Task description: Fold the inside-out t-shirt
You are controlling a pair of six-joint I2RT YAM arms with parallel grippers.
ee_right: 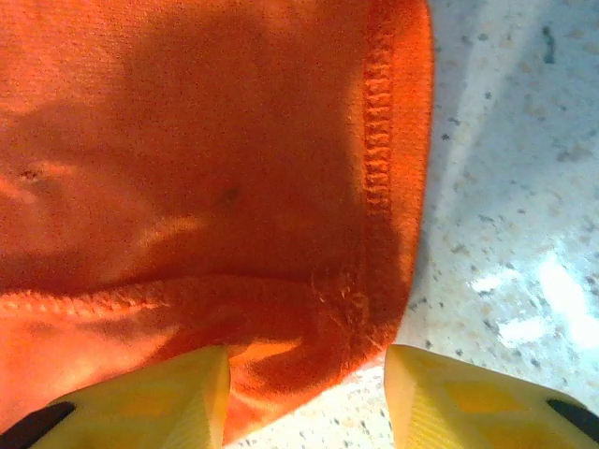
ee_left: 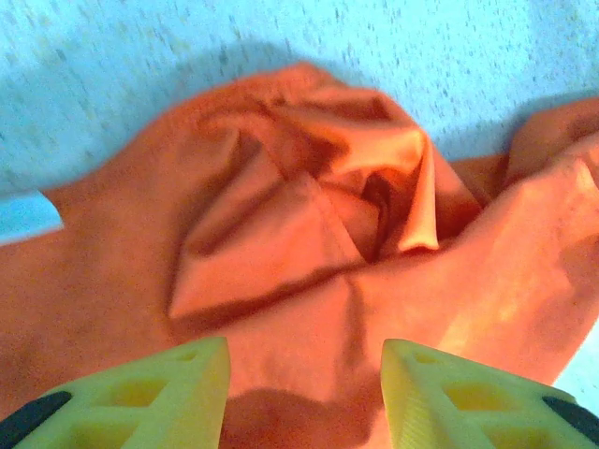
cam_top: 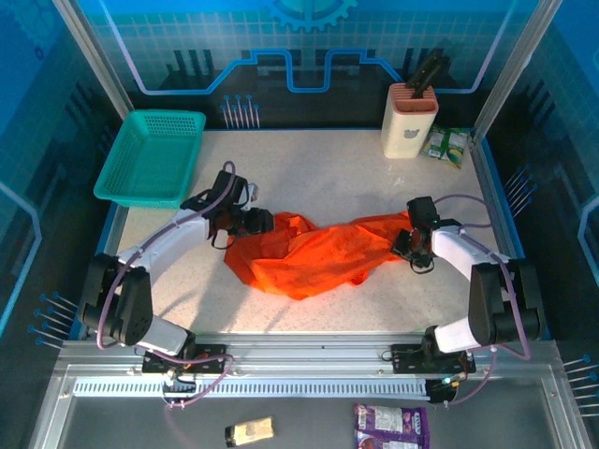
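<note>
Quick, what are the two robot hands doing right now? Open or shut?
Left gripper: open, fingers apart over the bright orange soft cloth t-shirt.
Right gripper: open, straddling the t-shirt's stitched hem corner.

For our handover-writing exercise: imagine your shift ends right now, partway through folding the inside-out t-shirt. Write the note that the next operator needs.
Grippers: the left pincer is open, raised over the bunched left end of the t-shirt. The right pincer is open, with a hemmed corner at the right end lying between its fingers, not pinched.
Things: the t-shirt lies crumpled on the table between the arms, stitching showing.
Done: no fold visible.
Left: grip both ends, spread flat, fold.
</note>
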